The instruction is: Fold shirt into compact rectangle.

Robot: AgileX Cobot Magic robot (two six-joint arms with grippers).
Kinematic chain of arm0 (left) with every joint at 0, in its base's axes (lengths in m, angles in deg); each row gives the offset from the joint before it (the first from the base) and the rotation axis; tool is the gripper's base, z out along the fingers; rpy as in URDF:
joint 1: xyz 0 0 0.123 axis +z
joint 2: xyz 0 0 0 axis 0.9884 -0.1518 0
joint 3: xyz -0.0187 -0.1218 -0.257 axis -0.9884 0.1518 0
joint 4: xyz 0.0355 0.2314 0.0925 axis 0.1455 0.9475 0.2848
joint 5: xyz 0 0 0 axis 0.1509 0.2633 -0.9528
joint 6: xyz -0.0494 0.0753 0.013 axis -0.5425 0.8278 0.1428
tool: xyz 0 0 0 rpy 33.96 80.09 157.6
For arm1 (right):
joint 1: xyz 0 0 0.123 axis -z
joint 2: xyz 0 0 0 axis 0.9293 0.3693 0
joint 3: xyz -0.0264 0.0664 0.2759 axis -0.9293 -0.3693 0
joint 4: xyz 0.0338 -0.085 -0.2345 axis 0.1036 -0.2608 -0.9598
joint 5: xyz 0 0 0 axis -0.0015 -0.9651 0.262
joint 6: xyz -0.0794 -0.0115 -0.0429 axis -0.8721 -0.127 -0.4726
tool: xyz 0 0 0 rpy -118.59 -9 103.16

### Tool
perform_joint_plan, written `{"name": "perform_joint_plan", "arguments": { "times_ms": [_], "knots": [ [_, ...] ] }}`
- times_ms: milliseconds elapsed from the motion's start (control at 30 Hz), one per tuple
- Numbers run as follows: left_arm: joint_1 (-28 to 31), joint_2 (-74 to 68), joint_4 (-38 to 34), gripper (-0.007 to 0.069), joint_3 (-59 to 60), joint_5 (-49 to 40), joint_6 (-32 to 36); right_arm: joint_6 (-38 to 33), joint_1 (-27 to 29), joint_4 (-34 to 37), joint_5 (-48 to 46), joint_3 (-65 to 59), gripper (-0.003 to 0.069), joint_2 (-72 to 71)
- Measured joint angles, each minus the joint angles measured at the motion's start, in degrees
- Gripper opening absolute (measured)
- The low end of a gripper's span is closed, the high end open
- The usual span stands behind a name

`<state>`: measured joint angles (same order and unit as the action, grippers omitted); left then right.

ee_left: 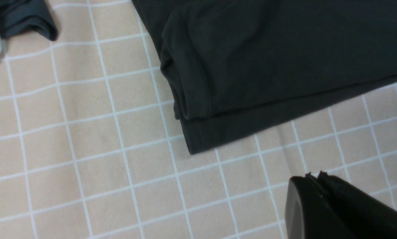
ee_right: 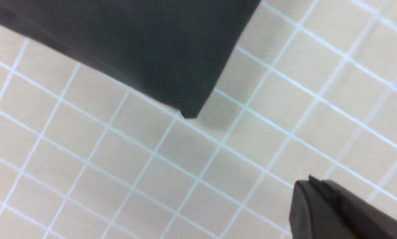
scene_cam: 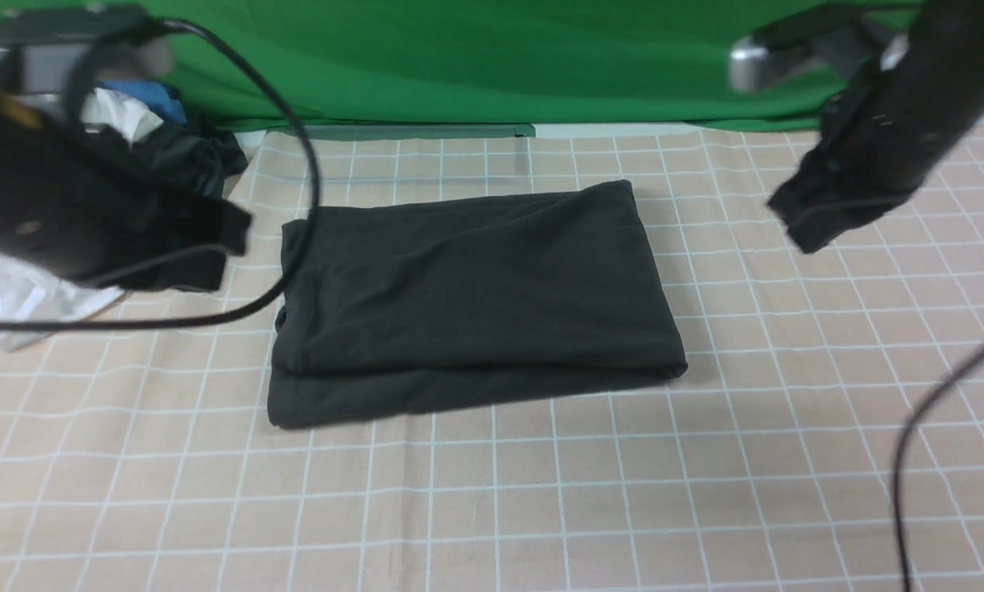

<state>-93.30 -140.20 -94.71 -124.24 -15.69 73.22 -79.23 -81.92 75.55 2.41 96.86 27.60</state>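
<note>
Shirt (scene_cam: pixel 471 300) lies folded, bench (scene_cam: pixel 541 493) centre; left pincer (ee_left: pixel 312 179) at nine o'clock, right pincer (ee_right: pixel 312 182) at two, both closed, empty.

You can't see the shirt's (scene_cam: pixel 467 296) collar, label or print; they're folded inside. At nine o'clock in the front view, the left arm (scene_cam: pixel 72 214) covers most of a white garment (scene_cam: pixel 23 300). Both wrist views crop the shirt, and the right claw (ee_right: pixel 312 182) is blurred at the edge.
</note>
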Motion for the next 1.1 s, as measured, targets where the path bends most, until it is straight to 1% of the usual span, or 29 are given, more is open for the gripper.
{"name": "perform_joint_plan", "arguments": {
  "times_ms": [133,300,367,433,467,533,567,633,800,933,1100],
  "knots": [
    [0.0,10.4,-0.2,0.0019,5.8,-0.3,-0.6,-0.3,0.1,1.2,8.0,-11.0,0.0038,-12.6],
    [0.0,26.3,-1.5,0.0019,15.6,1.2,-3.1,-1.1,0.1,2.6,27.1,-27.9,0.0038,-32.9],
    [0.0,29.5,-1.6,0.0019,17.4,2.4,-3.8,-1.3,0.1,2.7,33.4,-31.7,0.0038,-38.1],
    [0.0,37.9,-1.6,0.0019,22.1,6.2,-4.5,-1.3,0.1,2.7,45.2,-39.3,0.0038,-49.2],
    [0.0,41.5,-1.6,0.0019,24.3,8.2,-4.5,-1.3,0.1,2.7,49.4,-41.9,0.0038,-53.4],
    [0.0,45.9,-1.6,0.0019,27.2,10.5,-4.5,-1.3,0.1,2.7,54.6,-45.7,0.0038,-59.8],
    [0.0,48.8,-1.6,0.0019,29.3,12.5,-4.5,-1.3,0.1,2.8,58.9,-48.1,0.0038,-65.2],
    [0.0,52.5,-1.6,0.0019,32.0,15.5,-4.5,-1.3,0.1,2.8,62.7,-51.1,0.0038,-71.2],
    [0.0,56.8,-1.6,0.0019,37.1,22.9,-4.5,-1.3,0.1,2.8,65.0,-55.5,0.0038,-82.9],
    [0.0,56.5,-1.6,0.0019,38.7,24.7,-4.9,-1.2,0.1,2.9,63.7,-56.0,0.0038,-90.2],
    [0.0,56.5,-1.6,0.0019,38.8,27.6,-5.0,-0.2,0.1,2.9,62.1,-56.0,0.0038,-95.5]
  ]
}}
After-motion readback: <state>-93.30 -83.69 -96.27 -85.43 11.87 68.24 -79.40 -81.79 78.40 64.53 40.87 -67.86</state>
